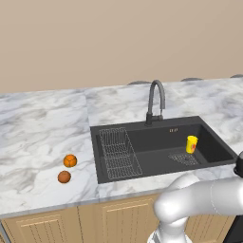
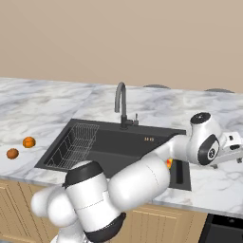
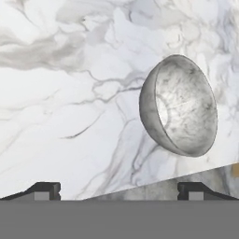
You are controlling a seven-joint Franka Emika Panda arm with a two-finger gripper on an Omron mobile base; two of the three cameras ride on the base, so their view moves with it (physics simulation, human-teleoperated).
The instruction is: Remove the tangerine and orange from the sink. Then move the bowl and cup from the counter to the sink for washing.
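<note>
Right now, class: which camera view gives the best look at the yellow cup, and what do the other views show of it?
The left base view: the cup stands upright and unobstructed in the sink. In the right base view the arm hides nearly all of it, leaving a yellow-red sliver.

The white-and-grey veined marble tabletop (image 1: 42, 128) runs over light wooden cabinets, with a large dark grey rectangular sink (image 1: 161, 147) set into it. Two small round orange fruits (image 1: 70, 161) lie on the marble left of the sink — close together, one (image 1: 64, 177) nearer the front edge. A wide speckled grey-white bowl (image 3: 179, 105) also rests on the marble.
</note>
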